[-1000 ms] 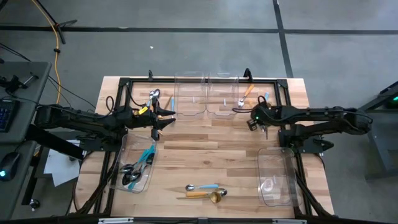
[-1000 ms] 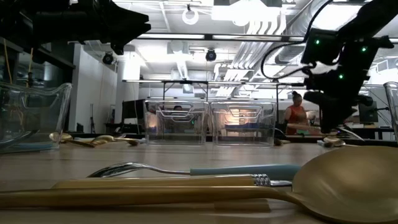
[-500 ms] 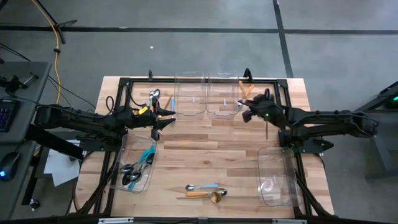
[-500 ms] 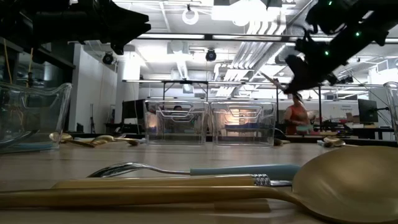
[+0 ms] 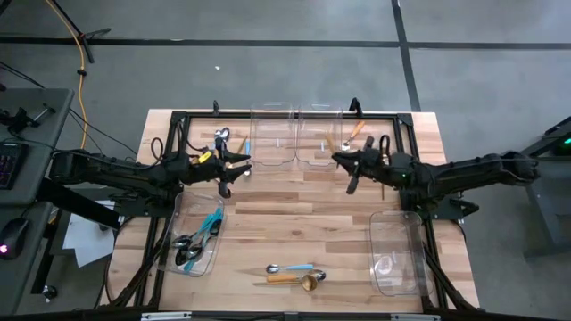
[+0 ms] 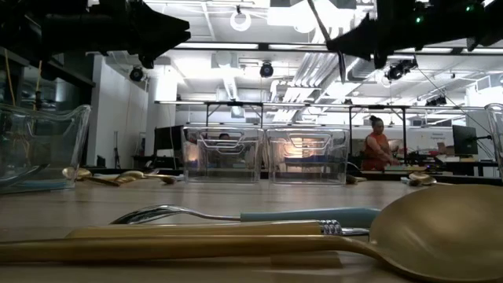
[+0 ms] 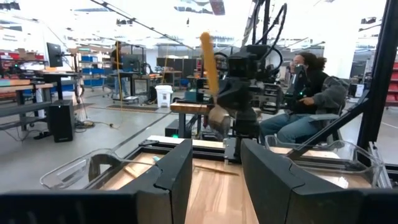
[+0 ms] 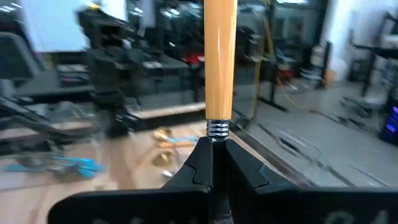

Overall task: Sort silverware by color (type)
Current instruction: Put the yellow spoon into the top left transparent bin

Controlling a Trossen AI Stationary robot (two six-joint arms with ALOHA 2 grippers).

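Observation:
My right gripper point(image 5: 346, 161) is shut on an orange-handled utensil point(image 8: 219, 56) and is raised above the table in front of the two far clear bins point(image 5: 294, 135). My left gripper point(image 5: 234, 171) hovers open over the table's left part, beyond and to the right of a bin point(image 5: 178, 218) holding blue-handled, dark-headed utensils point(image 5: 198, 239). A light-blue-handled spoon point(image 5: 290, 268) and a gold spoon point(image 5: 296, 280) lie flat near the near edge. Gold utensils point(image 5: 219, 136) lie at the far left, and another orange-handled piece point(image 5: 357, 129) lies at the far right. My right gripper pinches the orange-handled utensil at its thin neck, just behind the ringed ferrule point(image 8: 217, 129), between both fingers point(image 8: 200, 163). The handle point(image 7: 208, 59) sticks out past the fingertips and slants upward. The silver head point(image 7: 219, 121) sits low by the gripper. The utensil is lifted clear.
A clear bin point(image 5: 376, 234) stands at the right near side. A black frame point(image 5: 268, 114) runs round the table. Bare wood point(image 5: 294, 214) lies between the arms. A person in orange point(image 6: 376, 149) and a seated person point(image 7: 311, 93) are beyond the table.
My right gripper has risen from close to the table at the far right and moved toward the table's left. It has tipped from pointing down to pointing toward the left arm, and the orange-handled utensil has swung up with it. The left arm has kept still.

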